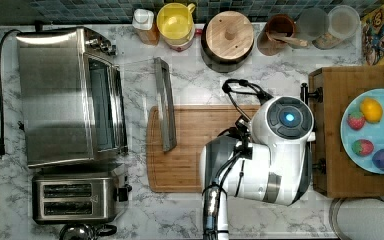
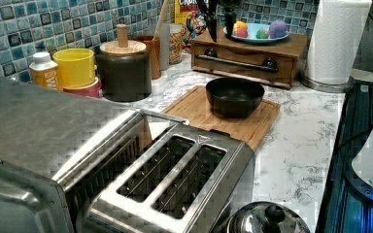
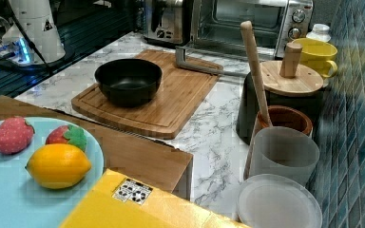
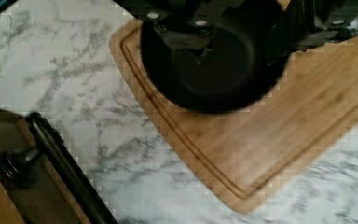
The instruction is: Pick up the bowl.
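1. The gripper (image 4: 247, 28) hangs above the bowl (image 4: 214, 70), its fingers apart, one over each side of the bowl's inside.
2. The bowl sits on the wooden cutting board (image 3: 171, 102), near the board's end closest to the wooden drawer box (image 2: 245, 56).
3. The board lies on the marble counter (image 2: 296, 145), in front of the toaster oven (image 3: 247, 23).

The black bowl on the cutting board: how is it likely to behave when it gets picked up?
The bowl looks rigid, so it should keep its shape. Its glossy inside suggests a slick rim that might slip in a pinch. It sits upright and empty on the flat cutting board, so tipping looks unlikely, though a one-sided rim hold could tilt it.
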`<state>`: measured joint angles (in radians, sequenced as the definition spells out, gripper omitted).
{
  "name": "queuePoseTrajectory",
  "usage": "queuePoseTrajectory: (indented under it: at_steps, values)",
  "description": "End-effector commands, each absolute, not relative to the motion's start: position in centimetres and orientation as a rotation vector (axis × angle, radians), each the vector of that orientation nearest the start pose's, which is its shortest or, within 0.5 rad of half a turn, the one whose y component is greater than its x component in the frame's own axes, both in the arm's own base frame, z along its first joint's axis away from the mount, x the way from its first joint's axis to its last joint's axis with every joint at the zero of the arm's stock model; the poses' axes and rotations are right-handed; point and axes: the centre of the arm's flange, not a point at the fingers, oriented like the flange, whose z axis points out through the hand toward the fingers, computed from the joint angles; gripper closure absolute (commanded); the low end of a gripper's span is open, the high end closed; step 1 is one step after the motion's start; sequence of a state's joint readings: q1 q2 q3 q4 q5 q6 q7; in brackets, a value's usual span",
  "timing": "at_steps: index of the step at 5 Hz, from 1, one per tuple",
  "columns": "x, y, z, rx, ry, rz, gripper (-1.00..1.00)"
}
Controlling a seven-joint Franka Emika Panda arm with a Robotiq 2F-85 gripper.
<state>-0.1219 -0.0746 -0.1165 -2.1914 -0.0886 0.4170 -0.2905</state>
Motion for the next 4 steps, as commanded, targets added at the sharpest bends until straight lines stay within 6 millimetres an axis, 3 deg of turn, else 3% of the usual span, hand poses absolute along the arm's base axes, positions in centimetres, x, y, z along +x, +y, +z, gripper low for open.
queuePoseTrajectory:
  at_steps: [1,2,4]
  values:
    - [43.4,-15.0,38.8,-3.102,0.899,-0.018,0.00]
    - [42.9,-16.2,38.3,-3.106,0.785,0.032,0.00]
    - [42.1,-18.9,37.0,-3.112,0.781,0.128,0.00]
